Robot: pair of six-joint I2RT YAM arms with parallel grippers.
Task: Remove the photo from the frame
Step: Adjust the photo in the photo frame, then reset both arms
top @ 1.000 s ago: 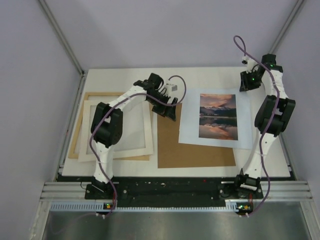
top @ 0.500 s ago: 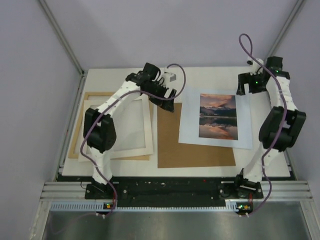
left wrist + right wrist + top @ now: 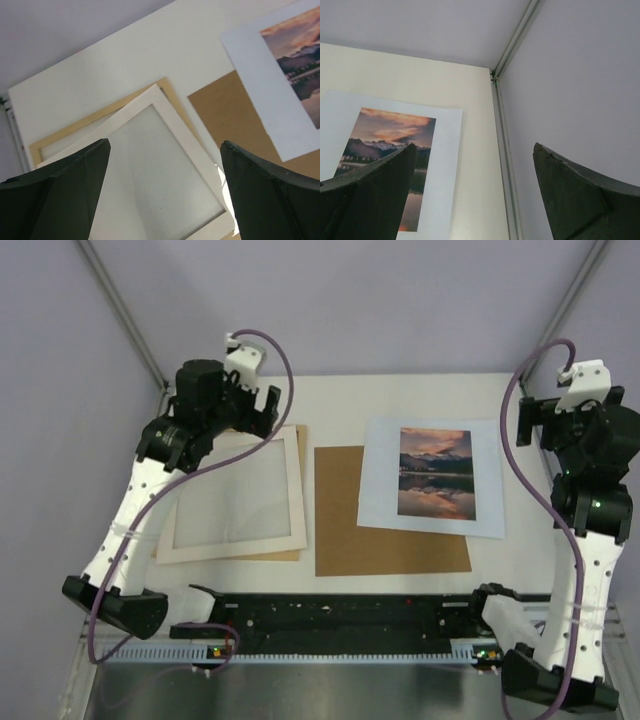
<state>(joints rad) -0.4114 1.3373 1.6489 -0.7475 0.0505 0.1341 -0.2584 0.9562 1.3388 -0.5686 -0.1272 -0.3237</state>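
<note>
The photo (image 3: 435, 478), a white sheet printed with a sunset mountain scene, lies flat on the table at centre right, its near part resting on a brown board (image 3: 390, 535). The frame (image 3: 235, 495), light wood with a cream inner border, lies at the left, apart from the photo. My left gripper (image 3: 256, 408) hangs open above the frame's far edge, holding nothing. In the left wrist view the frame (image 3: 185, 150) and the photo (image 3: 280, 75) lie far below the open left gripper (image 3: 165, 144). My right gripper (image 3: 535, 425) is open and raised beside the photo's far right corner. The right wrist view shows the photo (image 3: 395, 130) to the left of the open right gripper (image 3: 474, 146).
Purple enclosure walls stand close on both sides, with a metal rail (image 3: 502, 125) along the right table edge. The brown board (image 3: 230, 110) lies between frame and photo. Both arm bases sit on the black bar (image 3: 340, 615) at the near edge.
Both arms have drawn back and lifted. The left gripper swung left from over the brown board to above the frame. The right gripper rose and moved right, away from the photo's corner.
</note>
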